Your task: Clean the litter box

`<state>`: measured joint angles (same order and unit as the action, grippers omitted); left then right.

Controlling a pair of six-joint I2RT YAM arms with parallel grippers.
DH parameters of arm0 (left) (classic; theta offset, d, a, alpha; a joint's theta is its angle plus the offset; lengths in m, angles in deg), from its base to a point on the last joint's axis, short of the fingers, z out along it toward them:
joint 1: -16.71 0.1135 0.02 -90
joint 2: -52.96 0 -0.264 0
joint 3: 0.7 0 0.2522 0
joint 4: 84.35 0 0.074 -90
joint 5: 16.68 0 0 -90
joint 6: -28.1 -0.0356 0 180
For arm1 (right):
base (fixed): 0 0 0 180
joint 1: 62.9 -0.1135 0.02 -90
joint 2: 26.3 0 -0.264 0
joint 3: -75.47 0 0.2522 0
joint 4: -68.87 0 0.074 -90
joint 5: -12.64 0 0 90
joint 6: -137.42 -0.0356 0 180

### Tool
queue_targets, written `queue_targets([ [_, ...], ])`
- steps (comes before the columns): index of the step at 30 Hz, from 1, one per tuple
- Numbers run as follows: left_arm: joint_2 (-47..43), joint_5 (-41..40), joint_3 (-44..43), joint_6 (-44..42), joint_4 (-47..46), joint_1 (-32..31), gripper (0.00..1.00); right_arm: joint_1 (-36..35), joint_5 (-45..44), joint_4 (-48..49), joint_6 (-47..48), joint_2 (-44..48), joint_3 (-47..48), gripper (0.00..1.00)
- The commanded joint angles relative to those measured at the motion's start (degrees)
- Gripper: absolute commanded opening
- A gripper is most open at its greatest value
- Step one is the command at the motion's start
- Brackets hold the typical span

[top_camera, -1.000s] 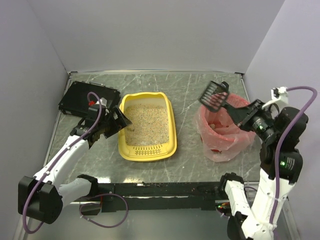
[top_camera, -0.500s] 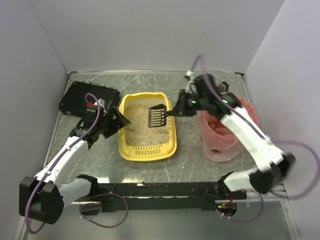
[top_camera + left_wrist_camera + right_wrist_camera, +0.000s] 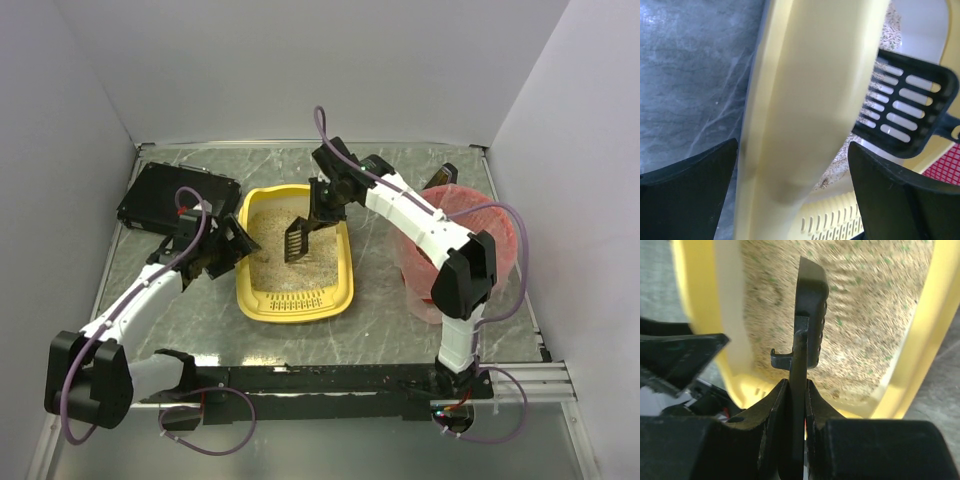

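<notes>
The yellow litter box lies mid-table with beige litter inside. My right gripper hangs over its far end, shut on the handle of a black slotted scoop that tips down towards the litter. The right wrist view shows the scoop edge-on above the litter, with the gripper clamped on its handle. My left gripper stands open astride the box's left wall. In the left wrist view that wall runs between the two fingers, and the scoop shows beyond.
A pink-red bag-lined bin stands right of the litter box, under the right arm's forearm. A flat black box lies at the back left, just behind the left gripper. White walls close the table on three sides.
The right arm has swung left from above the pink bin to over the litter box, carrying the scoop, which now tips down. The left arm has hardly moved.
</notes>
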<state>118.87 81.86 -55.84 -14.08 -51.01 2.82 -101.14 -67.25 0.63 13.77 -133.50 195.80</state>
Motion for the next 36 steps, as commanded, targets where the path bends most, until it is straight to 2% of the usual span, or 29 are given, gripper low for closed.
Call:
queue_targets([
  [1, 0.7, -1.4, 0.3, 0.2, 1.0, 0.2, 0.97, 0.1, -0.2, -3.3, -0.9, -1.4, 1.7, 0.0],
  [5, 1.3, -1.0, 1.2, 0.0, 0.1, 0.3, 0.97, 0.0, 3.1, -2.1, -0.6, -4.5, 1.5, 0.0],
  [13, 5.9, 1.7, 1.0, -0.1, -2.4, 0.3, 0.97, 0.7, 7.6, 10.2, -4.8, -6.4, -3.4, 0.0],
  [17, 7.8, 2.3, 0.7, -0.3, -3.0, 0.3, 0.97, 1.0, 6.1, 12.0, -6.3, -7.7, -3.6, 0.0],
  [19, 8.4, 2.2, 0.0, -0.2, -2.9, 0.3, 0.97, 1.8, 8.9, 14.0, -7.4, -8.5, -5.1, 0.0],
  [22, 9.1, 2.2, -0.5, -0.5, -2.8, 0.3, 0.97, 2.1, 15.2, 23.2, -9.0, -7.7, -11.2, 0.0],
  [23, 9.2, 2.2, -0.5, -0.6, -2.8, 0.3, 0.97, 2.2, 16.6, 29.0, -9.0, -7.4, -12.9, 0.0],
  [29, 9.6, 1.0, -0.8, -0.5, -1.9, 0.3, 0.97, 2.3, 26.3, 44.3, -7.1, -3.6, -22.2, 0.0],
  [34, 8.7, -0.4, -1.2, -0.4, -0.6, 0.4, 0.97, 4.0, 30.1, 53.3, -11.1, -1.4, -27.5, 0.0],
  [36, 8.4, -1.7, -1.4, 0.3, 0.4, 0.4, 0.97, 4.3, 30.1, 54.1, -12.0, -0.4, -29.1, 0.0],
])
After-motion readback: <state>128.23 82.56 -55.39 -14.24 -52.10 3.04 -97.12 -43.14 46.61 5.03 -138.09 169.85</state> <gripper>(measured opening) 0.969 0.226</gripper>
